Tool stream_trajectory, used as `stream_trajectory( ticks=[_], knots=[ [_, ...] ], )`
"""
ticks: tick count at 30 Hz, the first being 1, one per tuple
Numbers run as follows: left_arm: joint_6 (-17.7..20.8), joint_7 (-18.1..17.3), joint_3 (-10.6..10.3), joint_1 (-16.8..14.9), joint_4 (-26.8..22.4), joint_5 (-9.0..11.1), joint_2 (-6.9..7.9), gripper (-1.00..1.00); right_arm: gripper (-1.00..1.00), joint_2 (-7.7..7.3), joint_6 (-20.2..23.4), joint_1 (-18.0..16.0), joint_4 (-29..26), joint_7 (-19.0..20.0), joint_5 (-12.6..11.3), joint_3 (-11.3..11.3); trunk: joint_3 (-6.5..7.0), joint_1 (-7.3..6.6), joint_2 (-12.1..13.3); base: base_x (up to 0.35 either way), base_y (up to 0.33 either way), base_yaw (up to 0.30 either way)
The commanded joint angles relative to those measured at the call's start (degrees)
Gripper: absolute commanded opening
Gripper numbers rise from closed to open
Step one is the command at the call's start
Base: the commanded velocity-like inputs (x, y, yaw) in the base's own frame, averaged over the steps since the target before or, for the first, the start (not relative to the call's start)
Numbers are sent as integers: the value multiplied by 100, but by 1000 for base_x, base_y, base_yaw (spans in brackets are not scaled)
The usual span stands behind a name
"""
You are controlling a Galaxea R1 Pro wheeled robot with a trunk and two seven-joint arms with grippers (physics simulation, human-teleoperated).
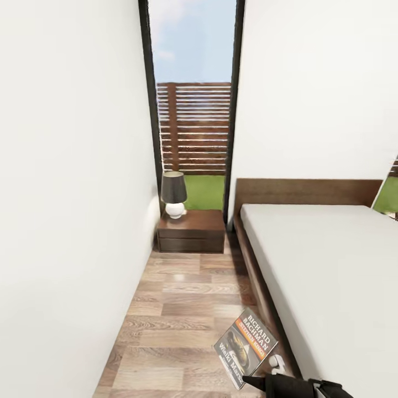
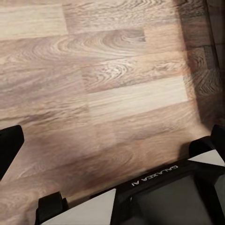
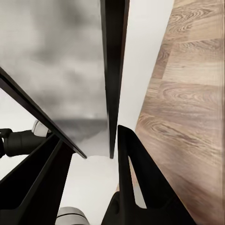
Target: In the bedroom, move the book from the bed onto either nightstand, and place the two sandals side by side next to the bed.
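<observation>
Head view: narrow aisle of plank floor (image 1: 171,309) between a white wall (image 1: 66,193) at frame left and the bed (image 1: 331,276) at frame right. The bed's grey mattress sits on a dark frame with a headboard (image 1: 307,192) at centre right. At the far end of the aisle, centre frame, stands the nightstand (image 1: 192,230), dark wood, two drawers, set against the wall beneath a tall dark-framed window (image 1: 193,105). A lamp (image 1: 174,194) with a dark shade and white round base sits on the nightstand's left part. The book (image 1: 246,347) is in the lower centre-right, tilted, cover facing the camera, lettering "Richard Bachman" readable; it is off the mattress, over the floor beside the bed frame. Just below it, at the bottom edge, is the right gripper (image 1: 271,373), dark, with a white fitting beside the book's lower corner; it has the book's lower edge clamped. Left wrist view: plank floor across the frame; dark fingers (image 2: 9,147) of the left gripper (image 2: 112,154) show at the left and right edges, spread wide, nothing between them; a dark body lettered "GALAXEA AI" lies along the bottom. Right wrist view: the book seen edge-on, a thick pale-grey block between dark covers, narrowing from top to centre, nipped between two black fingers (image 3: 136,178); floor at frame right.
</observation>
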Motion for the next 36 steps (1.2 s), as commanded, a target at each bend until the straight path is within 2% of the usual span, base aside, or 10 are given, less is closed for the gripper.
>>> stream_trajectory(
  ticks=[1,10,36],
  knots=[
    [-21,-18,-49,-3,3,50,2,100,-100,-3,58,-5,-3,7,-69,32,-9,0,-4,0,0,-265],
    [-21,-18,-49,-3,3,50,2,100,-100,-3,57,-5,-3,8,-69,32,-25,0,-4,164,0,-166],
    [-21,-18,-49,-3,3,50,1,100,-100,-3,57,-5,-3,7,-69,32,-26,0,-4,318,0,19]
  ],
)
